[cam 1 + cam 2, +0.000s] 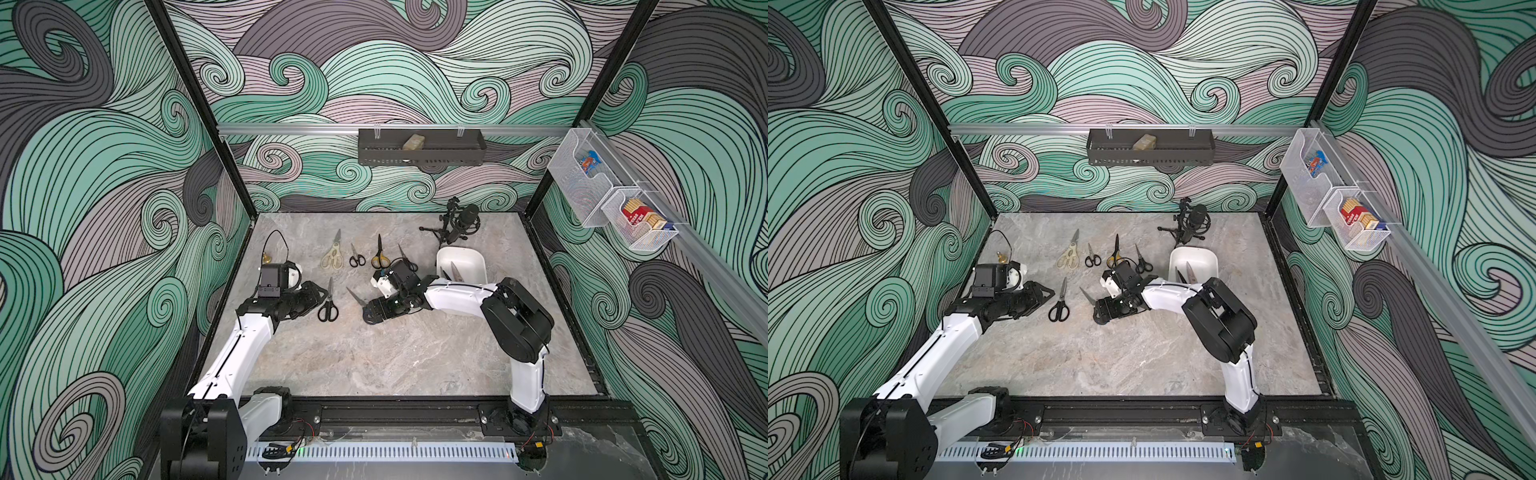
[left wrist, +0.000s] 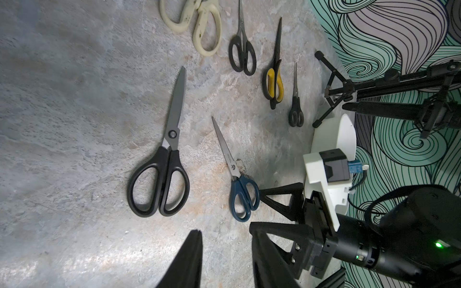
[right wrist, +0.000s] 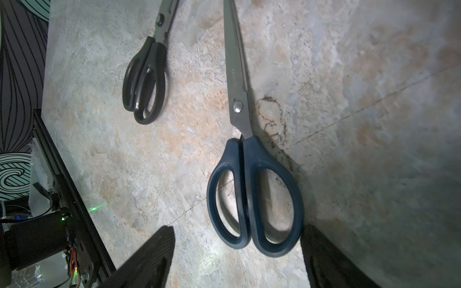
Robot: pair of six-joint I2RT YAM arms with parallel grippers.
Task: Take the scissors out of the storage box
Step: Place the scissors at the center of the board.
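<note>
Claws: right claw [image 3: 235,230] wide and empty, low over the bench [image 3: 361,112], its fingers either side of the handle loops of the blue-handled scissors [image 3: 243,139]. That pair lies flat, ungripped, long axis running from the claw toward 10 o'clock. Left claw [image 2: 224,232] partly apart, empty, with the large black-handled scissors [image 2: 167,154] just beside it at 3 o'clock.

Row toward 12 o'clock: cream scissors [image 2: 199,22], small black scissors [image 2: 242,49], yellow-black scissors [image 2: 274,74], slightly larger black scissors [image 2: 296,109].

Storage box [image 1: 469,259]: white tub at 2 o'clock from the right claw, well apart from the left claw. At least two blades [image 1: 456,272] show inside, lying roughly 12 to 6; handles out of sight.

Judgement: six pairs out, box not yet emptied. The right arm is nearer; the next reach would go to 2 o'clock, closing across the blades' long axis.
</note>
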